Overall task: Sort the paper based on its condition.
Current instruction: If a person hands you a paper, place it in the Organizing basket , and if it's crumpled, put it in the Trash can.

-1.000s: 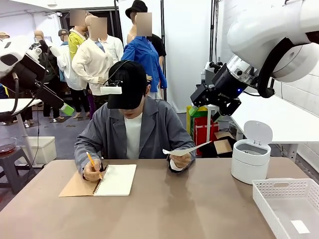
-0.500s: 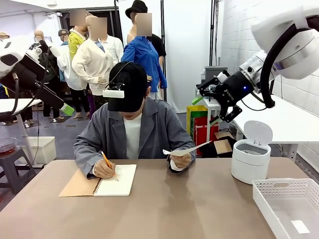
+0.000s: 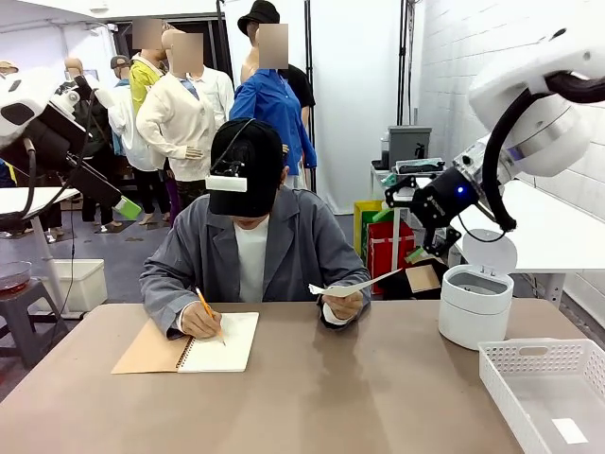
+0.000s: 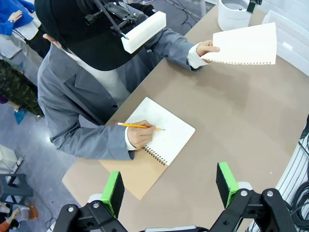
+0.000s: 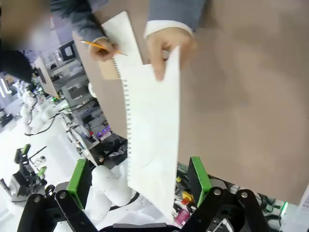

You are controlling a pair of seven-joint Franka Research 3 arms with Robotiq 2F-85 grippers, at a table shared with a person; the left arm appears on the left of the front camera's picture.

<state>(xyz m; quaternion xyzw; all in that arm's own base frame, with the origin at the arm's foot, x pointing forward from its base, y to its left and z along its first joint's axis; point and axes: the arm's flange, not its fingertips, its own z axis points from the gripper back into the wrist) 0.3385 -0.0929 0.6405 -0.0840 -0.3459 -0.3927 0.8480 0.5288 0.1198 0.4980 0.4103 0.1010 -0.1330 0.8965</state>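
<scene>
Both spread-fingered, left gripper (image 4: pixel 169 183) stays put while right gripper (image 5: pixel 139 171) has dipped toward the paper (image 4: pixel 244 44).

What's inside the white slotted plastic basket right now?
One small white rectangular slip lies flat on the floor of the white slotted plastic basket; the rest of the floor in view is bare. Its near end runs past the picture's edge, unseen.
</scene>
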